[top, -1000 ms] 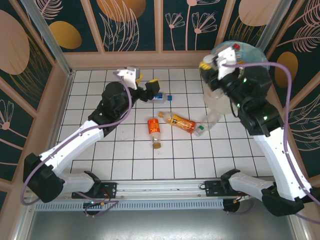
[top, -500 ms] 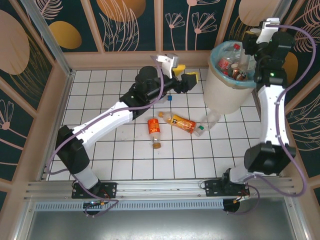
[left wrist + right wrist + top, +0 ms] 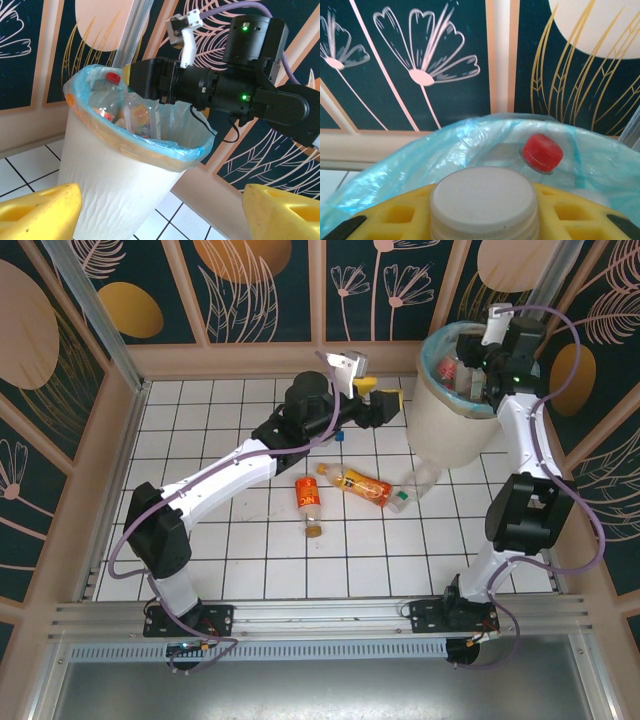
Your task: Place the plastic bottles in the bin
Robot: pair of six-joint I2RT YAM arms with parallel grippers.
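The bin [image 3: 440,420] stands at the back right, cream-white with a turquoise liner and several bottles inside. My right gripper [image 3: 478,360] hangs over its opening, shut on a plastic bottle whose white cap [image 3: 484,200] sits between the yellow fingers [image 3: 580,217]. Behind it a red-capped bottle [image 3: 542,152] lies in the bin. My left gripper [image 3: 385,400] is just left of the bin, open with nothing between its fingers [image 3: 40,210]. In the left wrist view the bin [image 3: 125,185] and the right gripper [image 3: 132,80] face it. Four bottles lie on the floor: an orange-labelled one [image 3: 310,502], an orange one, a clear one and a blue-capped one.
A blue-capped bottle lies on the white tiles under the left forearm. Patterned walls with a wooden sill [image 3: 300,358] close in the back and sides. The floor bottles lie mid-table, near the bin's foot.
The left arm has reached from the left middle across to beside the bin. The right arm has swung down and back, and its gripper now hangs over the bin's opening.
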